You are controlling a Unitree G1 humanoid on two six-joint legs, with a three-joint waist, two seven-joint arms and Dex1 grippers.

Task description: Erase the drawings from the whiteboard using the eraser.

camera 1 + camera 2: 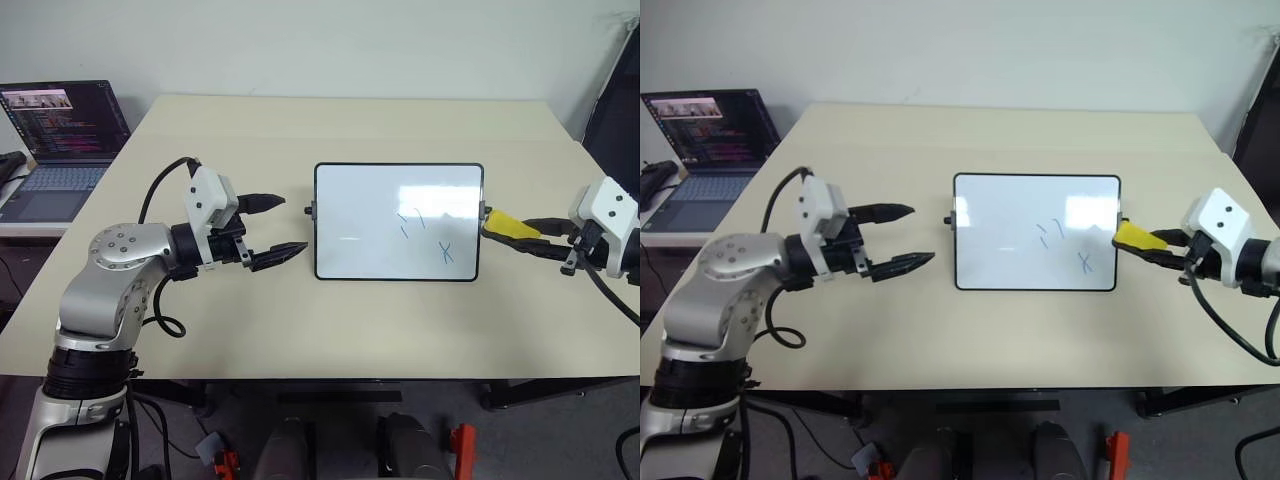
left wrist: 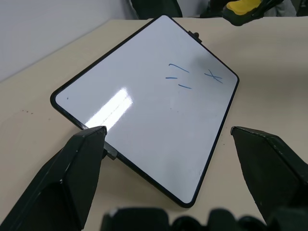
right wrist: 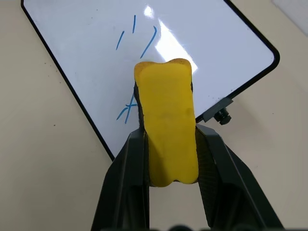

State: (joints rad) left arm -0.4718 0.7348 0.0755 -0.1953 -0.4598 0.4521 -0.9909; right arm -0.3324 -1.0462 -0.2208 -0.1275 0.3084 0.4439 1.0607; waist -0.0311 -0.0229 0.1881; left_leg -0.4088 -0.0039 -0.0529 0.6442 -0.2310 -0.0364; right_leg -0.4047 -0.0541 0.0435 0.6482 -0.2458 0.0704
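Two grippers: flanking the whiteboard (image 1: 398, 222), one off each short edge.
Right gripper (image 1: 512, 230): clamped on the eraser (image 1: 506, 225), just off the right edge.
Left gripper (image 1: 272, 230): fingers apart, bare table (image 1: 300, 330) around.
Drawings (image 1: 425, 235): blue, board's right half.

Glossy white board (image 1: 398, 222) in a thin black frame; matt beige table (image 1: 300, 310); smooth, soft-looking yellow eraser (image 3: 166, 130); matt black fingers (image 2: 72, 173).

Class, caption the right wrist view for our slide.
Right gripper holds the yellow eraser above the whiteboard, blue drawings unerased.
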